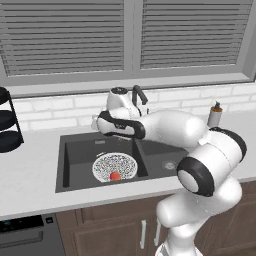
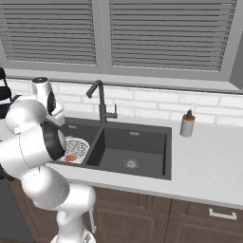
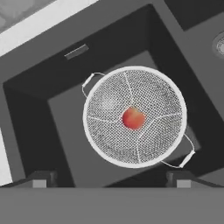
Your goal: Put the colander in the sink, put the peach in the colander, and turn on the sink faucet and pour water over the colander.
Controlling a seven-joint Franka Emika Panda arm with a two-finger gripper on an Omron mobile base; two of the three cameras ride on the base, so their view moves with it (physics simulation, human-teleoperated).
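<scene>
Colander (image 3: 151,98) seated on the floor of the left basin of the sink (image 1: 75,150), with the peach (image 3: 133,118) resting at its centre. Two thin wire handles sticking out on opposite sides of the white rim. Fingers (image 3: 43,180) spread wide, holding nothing, hanging above the colander and well apart from the fruit; gripper (image 3: 111,181) looking straight down into the basin. Sink faucet (image 2: 99,102) standing behind the divider between the two basins, spout bent over, lever out to the side. Right basin with a round silver drain (image 2: 131,163). Soap bottle (image 2: 188,124) upright on the bench (image 2: 209,161) to the right of the sink. Black tiered rack (image 1: 7,120) on the bench at far left. Closed blinds (image 1: 65,30) above.
</scene>
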